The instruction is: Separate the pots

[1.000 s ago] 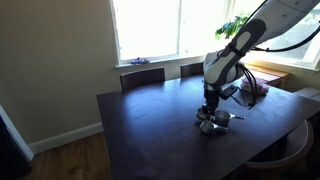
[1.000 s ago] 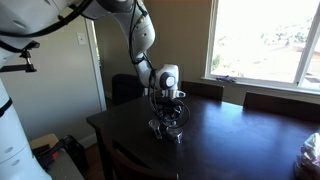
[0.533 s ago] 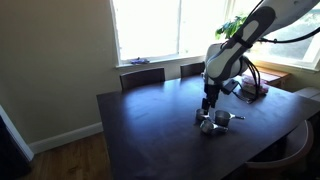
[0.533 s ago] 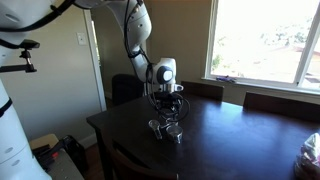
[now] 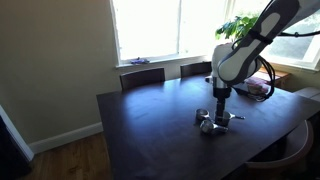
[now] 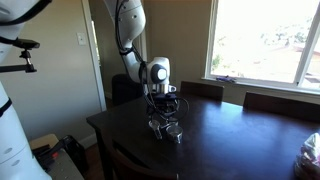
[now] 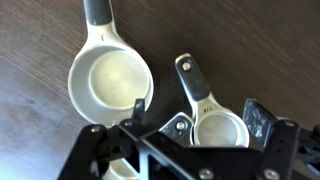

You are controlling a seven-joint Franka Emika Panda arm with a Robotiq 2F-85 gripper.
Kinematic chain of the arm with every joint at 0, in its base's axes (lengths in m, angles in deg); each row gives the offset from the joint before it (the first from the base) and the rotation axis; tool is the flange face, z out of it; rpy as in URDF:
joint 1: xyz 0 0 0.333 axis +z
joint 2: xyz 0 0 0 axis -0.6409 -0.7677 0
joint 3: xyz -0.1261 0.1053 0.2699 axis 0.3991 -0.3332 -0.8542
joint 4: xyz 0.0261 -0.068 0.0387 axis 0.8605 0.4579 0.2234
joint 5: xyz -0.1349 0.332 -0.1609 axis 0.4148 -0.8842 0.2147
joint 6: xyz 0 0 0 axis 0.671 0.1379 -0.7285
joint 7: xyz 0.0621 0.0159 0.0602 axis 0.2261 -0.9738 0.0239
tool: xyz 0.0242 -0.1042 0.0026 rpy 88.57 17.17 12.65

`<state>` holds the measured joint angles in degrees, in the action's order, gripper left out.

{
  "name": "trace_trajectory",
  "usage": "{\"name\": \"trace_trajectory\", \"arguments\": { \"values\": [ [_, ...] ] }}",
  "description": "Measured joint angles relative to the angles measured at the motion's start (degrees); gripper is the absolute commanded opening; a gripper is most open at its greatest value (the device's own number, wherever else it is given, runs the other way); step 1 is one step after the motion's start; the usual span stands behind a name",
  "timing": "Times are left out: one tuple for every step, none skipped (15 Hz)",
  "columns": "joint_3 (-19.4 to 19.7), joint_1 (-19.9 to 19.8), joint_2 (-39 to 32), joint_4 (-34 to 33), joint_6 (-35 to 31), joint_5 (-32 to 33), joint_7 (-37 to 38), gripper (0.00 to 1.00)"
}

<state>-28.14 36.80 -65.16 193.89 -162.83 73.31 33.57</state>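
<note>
1. Hovering just above the pots (image 5: 210, 123), the gripper (image 7: 197, 113) has its jaws spread wide, holding nothing.
2. The larger pot and smaller pot lie just beside each other on the dark table (image 5: 150, 130), handles pointing roughly alike.
3. The smaller pot sits between the fingers; one fingertip (image 7: 137, 106) overlaps the larger pot's rim.

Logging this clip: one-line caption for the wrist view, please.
Open gripper above a larger pot and a smaller pot, side by side on a dark table.
</note>
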Motion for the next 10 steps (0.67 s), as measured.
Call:
{"name": "trace_trajectory", "arguments": {
  "values": [
    [0.2,0.0,0.3,1.3,0.0,1.7,-0.6,1.0],
    [0.3,0.0,0.5,2.4,0.0,3.4,-1.0,1.0],
    [0.5,0.0,0.6,3.5,0.0,4.9,-1.4,1.0],
    [0.6,0.0,0.6,4.4,-0.1,6.4,-1.7,1.0],
    [0.7,0.0,0.6,5.2,-0.2,7.9,-2.0,1.0],
    [0.7,0.0,0.6,5.9,-0.2,9.2,-2.3,0.99],
    [0.7,0.1,0.6,6.6,-0.4,10.4,-2.5,0.98],
    [0.7,0.1,0.6,7.1,-0.6,11.4,-2.8,0.98],
    [0.7,0.1,0.6,7.5,-1.0,12.4,-3.0,0.97],
    [0.7,0.2,0.6,7.9,-1.5,13.1,-3.4,0.95]
  ]
}}
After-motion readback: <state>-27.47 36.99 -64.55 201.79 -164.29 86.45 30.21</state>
